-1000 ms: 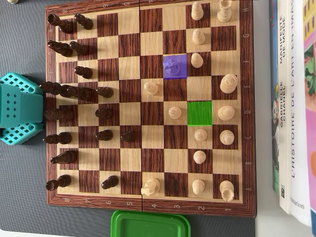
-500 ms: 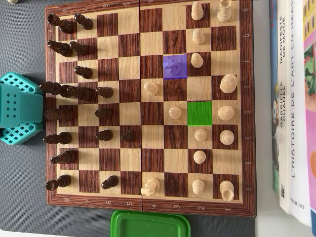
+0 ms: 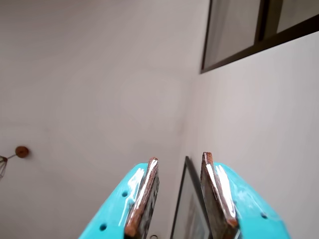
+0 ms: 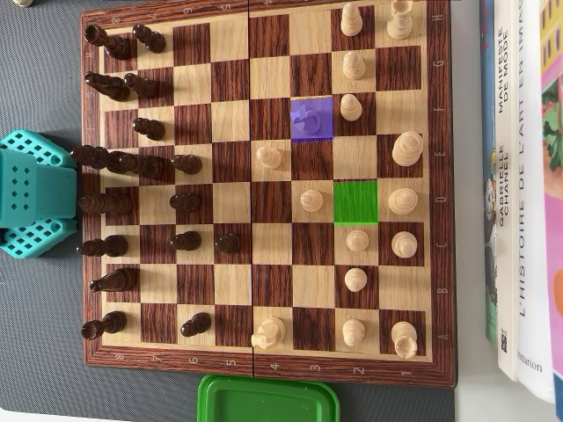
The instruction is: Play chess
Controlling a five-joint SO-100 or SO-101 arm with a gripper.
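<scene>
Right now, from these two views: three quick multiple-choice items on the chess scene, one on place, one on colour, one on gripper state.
1. Where do the dark pieces stand in the overhead view?
A. right side of the board
B. left side of the board
C. off the board

2. What colour is the tinted square next to the light piece at the board's right middle?
A. red
B. yellow
C. green

3. How do the gripper jaws stand in the wrist view?
A. apart, holding nothing
B. shut on a pawn
C. shut on a book

Answers:
1 B: the dark pieces crowd the board at its left.
2 C: the green square shows it.
3 A: the gripper shows wall between its fingers.
</scene>
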